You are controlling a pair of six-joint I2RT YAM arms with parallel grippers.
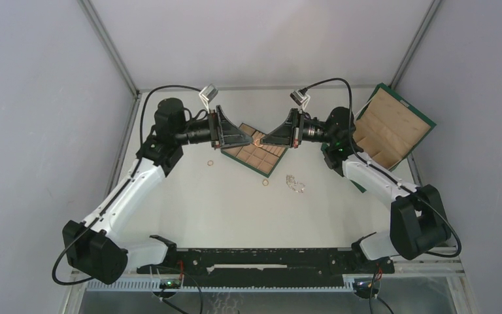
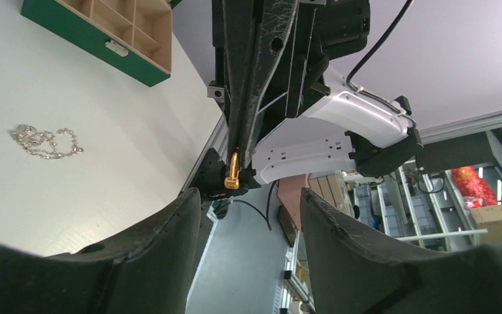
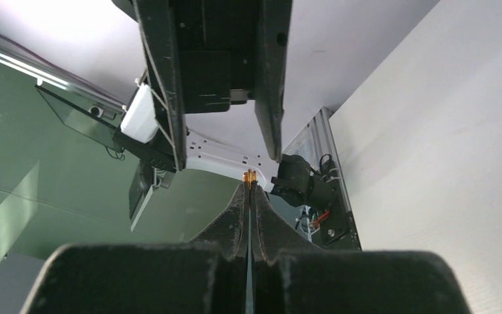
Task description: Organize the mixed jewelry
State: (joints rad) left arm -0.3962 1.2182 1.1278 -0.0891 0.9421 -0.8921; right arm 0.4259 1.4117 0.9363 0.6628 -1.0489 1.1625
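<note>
2 grippers, tips meeting nose to nose above the tray [image 1: 269, 158]. Right gripper [image 3: 250, 187]: fingers pressed together, clamped on 1 gold ring [image 2: 233, 171], seen edge-on and sticking out of the tips, up in the air. Left gripper [image 2: 248, 195]: fingers apart, one each side of the right gripper's tip, not touching the ring. Jewelry count is 3 gold rings plus 1 chain tangle [image 1: 294, 184]. On the table [image 1: 235, 212], 2 rings lie flat: second ring [image 1: 210, 163] at 8 o'clock from the tray, just off its left corner; third ring [image 1: 265, 182] at 6 o'clock, just off its near corner. The silvery chain is at 5 o'clock from the tray, near the third ring but apart. 1 green box [image 1: 392, 127], open with tan lining, sits at 2 o'clock from the tray.
</note>
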